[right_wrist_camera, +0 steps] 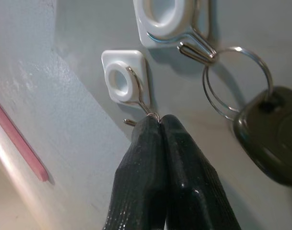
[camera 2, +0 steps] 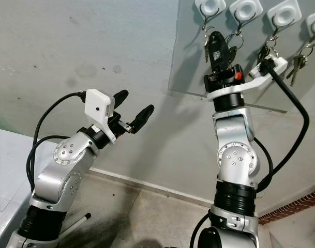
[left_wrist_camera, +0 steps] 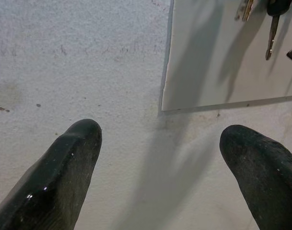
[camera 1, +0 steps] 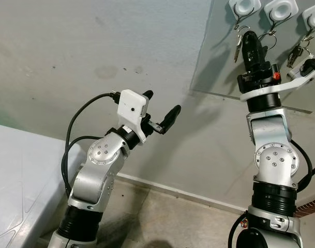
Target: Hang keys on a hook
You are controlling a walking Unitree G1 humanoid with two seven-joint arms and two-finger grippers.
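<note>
Nearest, on the left gripper (camera 1: 162,106): spread wide, carrying nothing, aimed at the bare wall (camera 1: 95,46) well short of the panel (left_wrist_camera: 217,57).

Farther up, on the right gripper (right_wrist_camera: 159,120): pressed tight together right against the wire hook (right_wrist_camera: 136,96), clamped on what looks like the ring of the keys (camera 1: 238,47), dangling just beside the fingers.

Cannot tell whether the ring fully clears the hook's upturned tip. Risks dropping the keys to the floor if released too soon. Risks dragging the ring back off, or snagging the neighbouring key fob (right_wrist_camera: 270,139), if pulled away crooked.
</note>
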